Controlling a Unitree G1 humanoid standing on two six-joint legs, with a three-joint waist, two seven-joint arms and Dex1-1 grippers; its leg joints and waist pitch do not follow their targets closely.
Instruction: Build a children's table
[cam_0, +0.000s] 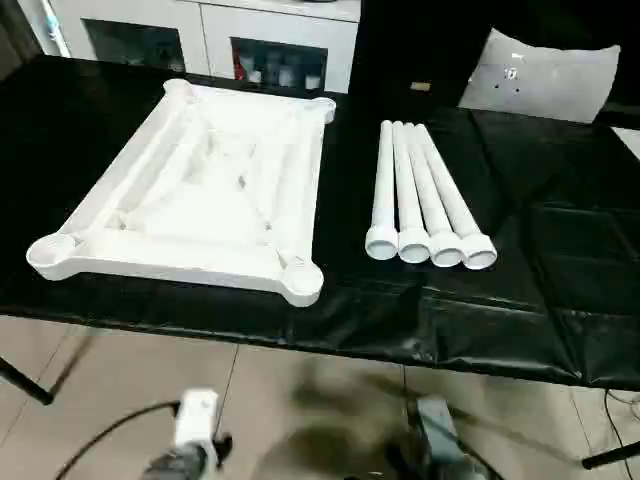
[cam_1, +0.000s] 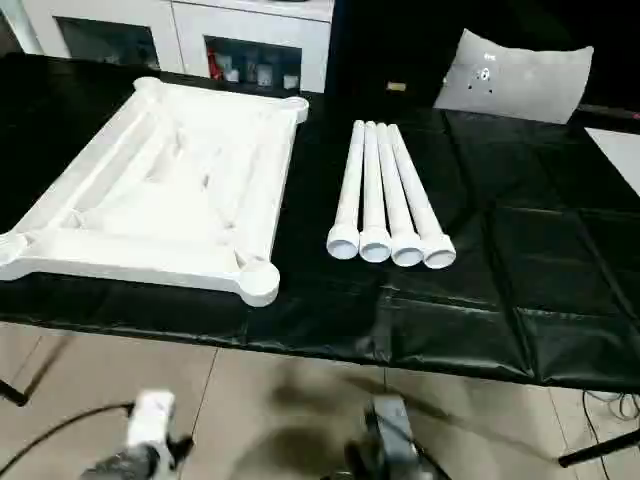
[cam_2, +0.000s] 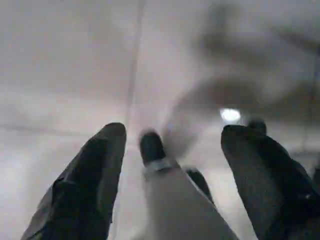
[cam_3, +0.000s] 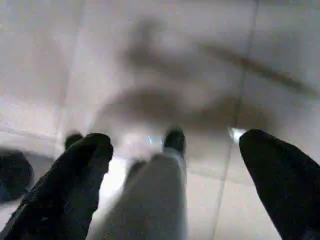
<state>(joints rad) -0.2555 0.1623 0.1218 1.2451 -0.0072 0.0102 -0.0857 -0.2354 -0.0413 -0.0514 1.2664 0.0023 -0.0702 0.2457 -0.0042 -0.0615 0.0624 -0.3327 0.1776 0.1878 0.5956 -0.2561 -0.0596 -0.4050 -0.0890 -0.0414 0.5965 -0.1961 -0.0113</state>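
A black, creased sheet covers the table (cam_0: 520, 300); on it the white tabletop (cam_0: 200, 190) lies underside up, ribs and round corner sockets showing, at the left; the four white legs (cam_0: 425, 200) lie side by side just to its right, flared ends toward the near edge; beige floor tiles (cam_0: 300, 400) below; a white glass-door cabinet (cam_0: 240, 40) behind; left claw (cam_2: 172, 150) and right claw (cam_3: 172, 160) both spread wide over the floor, empty

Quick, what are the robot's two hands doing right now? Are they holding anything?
Left gripper: jaws open, holding nothing.
Right gripper: jaws wide open, holding nothing.
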